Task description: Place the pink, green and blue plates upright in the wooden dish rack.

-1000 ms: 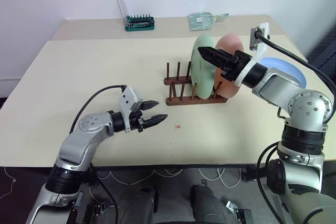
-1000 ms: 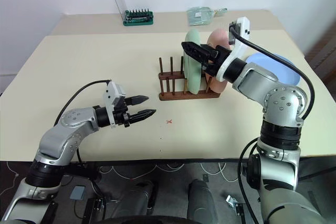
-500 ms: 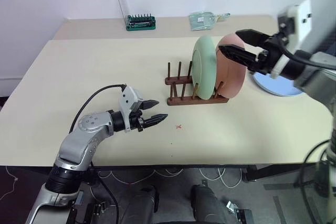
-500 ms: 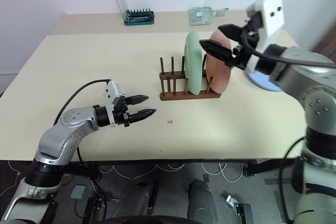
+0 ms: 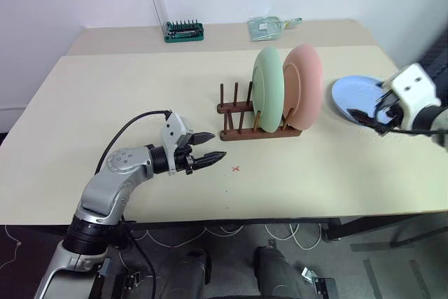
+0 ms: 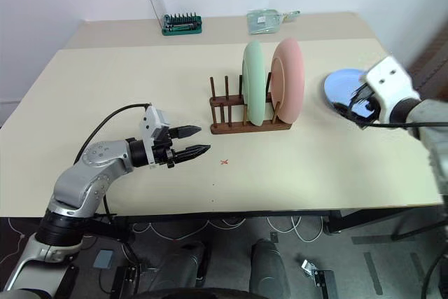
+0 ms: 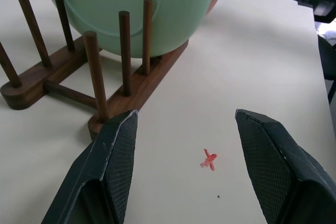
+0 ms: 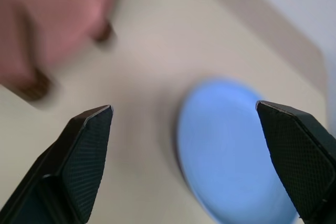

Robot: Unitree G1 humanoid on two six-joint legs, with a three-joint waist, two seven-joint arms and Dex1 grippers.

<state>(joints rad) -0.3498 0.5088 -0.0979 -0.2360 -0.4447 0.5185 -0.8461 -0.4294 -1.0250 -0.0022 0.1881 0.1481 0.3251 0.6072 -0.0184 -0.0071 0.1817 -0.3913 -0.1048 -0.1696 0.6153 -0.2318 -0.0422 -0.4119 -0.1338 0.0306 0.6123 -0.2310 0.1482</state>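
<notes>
The left gripper (image 5: 208,148) hovers low over the near part of the table (image 5: 105,96), toward its left side, its two black fingers (image 7: 118,156) spread apart with nothing between them. Just past its tips a small red cross mark (image 5: 236,169) sits on the cream tabletop.

At the far edge, left of centre, stands a green tool holder (image 5: 183,31) with a clear lid raised upright; further right along that edge lies a clear plastic packet (image 5: 269,27).

The wooden dish rack (image 5: 248,113) is near the middle of the table, a small dark brown frame of two parallel base rails, each carrying a row of thin upright pegs. Its left slots are bare. The green plate (image 5: 267,89), pale mint and round, stands on edge in the right half of the rack, and the pink plate (image 5: 304,86), a soft salmon colour, stands upright just beside it at the rack's right end.

The blue plate (image 5: 353,96), light blue, lies flat on the table near the right edge, apart from the rack. The right gripper (image 5: 369,113) hangs over the plate's near side with its fingers (image 8: 84,161) wide apart, gripping nothing.
</notes>
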